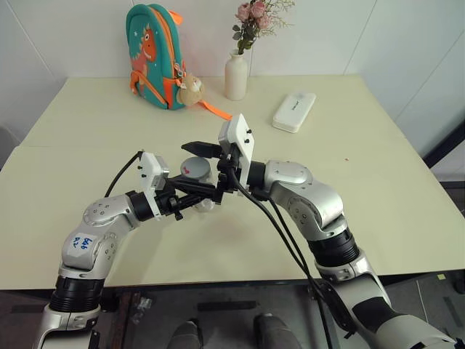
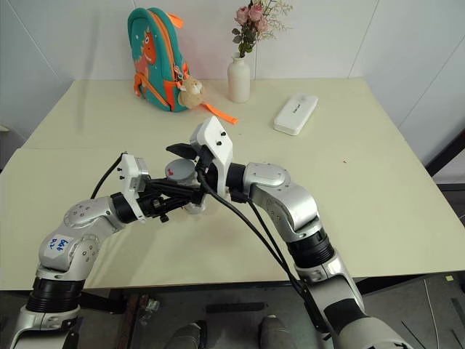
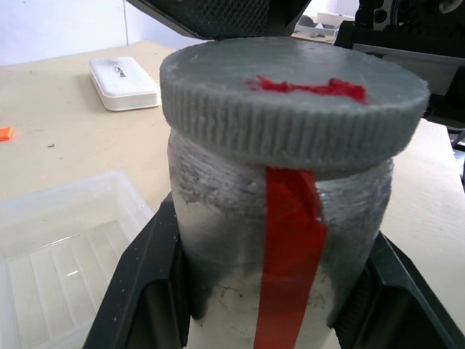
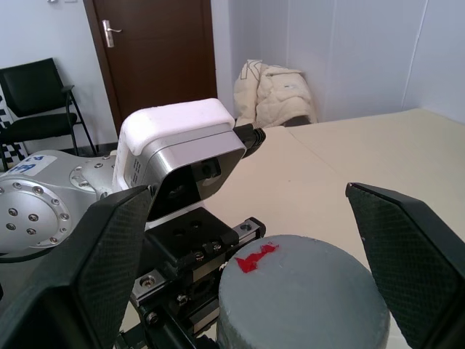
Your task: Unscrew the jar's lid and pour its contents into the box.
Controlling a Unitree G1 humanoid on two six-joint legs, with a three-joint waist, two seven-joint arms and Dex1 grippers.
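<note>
1. The jar (image 3: 283,240) is being held above the table (image 1: 378,182), between the two black fingers of the left gripper (image 1: 197,195), which are pressing on its sides. Its grey lid (image 4: 301,294) is still sitting on top, so the unscrewing is not yet done.
2. The right gripper (image 1: 205,150) is standing wide, with one finger on each side of the lid and not touching it. The lid is lying between these fingers, near their tips.
3. To do this step well, I am judging that the right fingers should be closing squarely on the ribbed edge of the lid, and then turning while the left gripper is keeping the jar upright and firm.
4. The box (image 3: 58,247) is lying on the table just beside the left gripper, below the jar.
5. A white case (image 1: 294,111) is lying well apart.
</note>
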